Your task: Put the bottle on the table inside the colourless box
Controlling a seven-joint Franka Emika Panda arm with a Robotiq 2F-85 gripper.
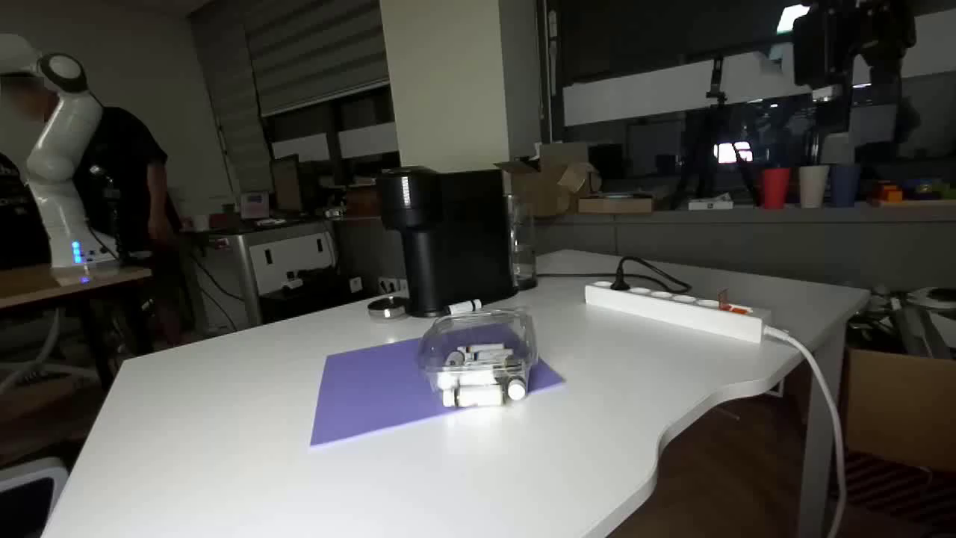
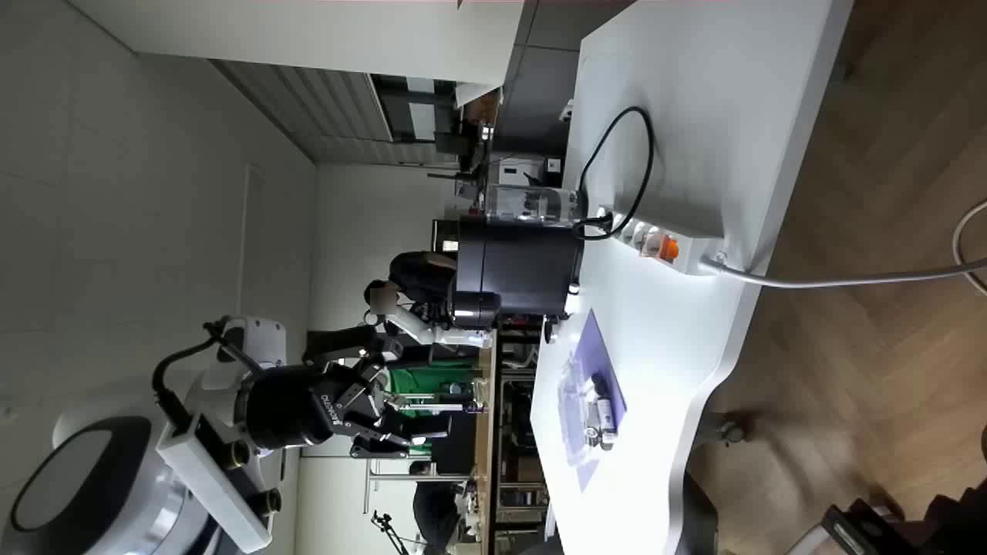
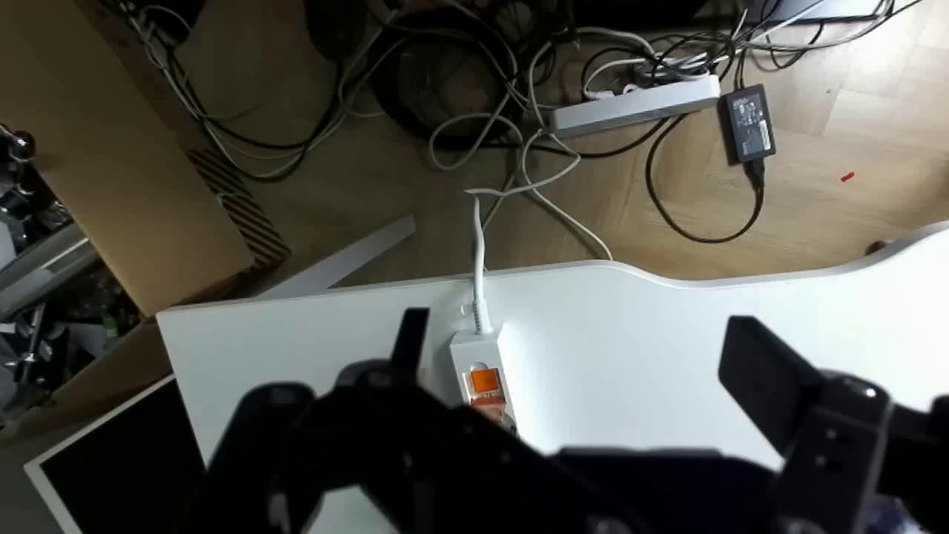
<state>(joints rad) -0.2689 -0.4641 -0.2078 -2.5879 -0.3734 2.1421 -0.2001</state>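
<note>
A small white bottle (image 1: 464, 306) lies on its side on the white table (image 1: 246, 433), by the base of the black coffee machine; it also shows in an exterior view (image 2: 573, 289). The colourless box (image 1: 448, 336) stands open on the purple mat with several small white bottles (image 1: 482, 394) in it; the box (image 2: 569, 408) shows there too. My gripper (image 2: 428, 395) is open and empty, high above the table and apart from both. In the wrist view its fingers (image 3: 575, 330) are wide apart over the table (image 3: 615, 371) and a white power strip. The loose bottle is not in the wrist view.
The black coffee machine (image 1: 470, 232) stands behind the box. A white power strip (image 1: 672, 310) with cables lies at one side; it shows in the wrist view (image 3: 478, 348). A round metal tin (image 1: 387, 307) sits near the machine. The purple mat (image 1: 366, 396) lies under the box.
</note>
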